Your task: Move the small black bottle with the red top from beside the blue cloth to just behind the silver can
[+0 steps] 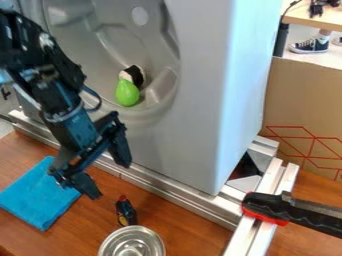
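Left of centre, the gripper (110, 179), fingers spread wide, partly hides the cloth (39, 195) near the bottle (125, 212), while the bottom edge crops a round metal thing (131, 244).

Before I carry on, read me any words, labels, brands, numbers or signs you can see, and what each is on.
No text is readable.
Small dark bottle: markings too small and blurred to read.
Cardboard panel: red line pattern, no letters I can make out.
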`<state>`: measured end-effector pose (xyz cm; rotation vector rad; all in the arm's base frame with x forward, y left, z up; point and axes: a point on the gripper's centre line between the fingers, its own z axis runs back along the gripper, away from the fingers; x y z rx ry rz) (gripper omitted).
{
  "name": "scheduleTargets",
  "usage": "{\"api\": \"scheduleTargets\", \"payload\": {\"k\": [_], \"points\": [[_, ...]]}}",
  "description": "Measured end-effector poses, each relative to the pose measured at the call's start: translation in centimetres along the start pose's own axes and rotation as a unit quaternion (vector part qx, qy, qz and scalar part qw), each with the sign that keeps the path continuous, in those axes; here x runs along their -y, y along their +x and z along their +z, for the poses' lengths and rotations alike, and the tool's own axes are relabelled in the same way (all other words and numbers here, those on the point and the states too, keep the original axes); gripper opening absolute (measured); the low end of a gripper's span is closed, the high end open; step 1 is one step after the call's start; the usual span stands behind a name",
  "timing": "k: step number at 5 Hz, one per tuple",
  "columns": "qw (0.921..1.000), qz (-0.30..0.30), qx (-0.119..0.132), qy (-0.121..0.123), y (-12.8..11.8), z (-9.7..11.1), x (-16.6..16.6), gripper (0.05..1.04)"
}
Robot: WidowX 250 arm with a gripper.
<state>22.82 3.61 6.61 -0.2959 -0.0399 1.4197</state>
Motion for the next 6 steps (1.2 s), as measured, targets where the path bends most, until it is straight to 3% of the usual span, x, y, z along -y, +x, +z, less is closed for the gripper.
{"api": "scheduleTargets", "payload": {"k": [1,2,3,4,5,6], "points": [[0.9884,-0.126,0.04,0.074,-1.8,2.5,-1.5,1.001],[0.9501,-0.254,0.071,0.166,-4.7,5.3,-0.9,1.001],[0.9078,-0.364,0.052,0.201,-7.2,6.4,-0.7,1.001],[0.8591,-0.479,0.051,0.174,-7.9,6.2,-0.5,1.001],[0.793,-0.586,0.038,0.161,-8.4,6.2,-1.3,1.001],[0.7131,-0.69,0.008,0.126,-9.1,6.1,-2.8,1.001]]}}
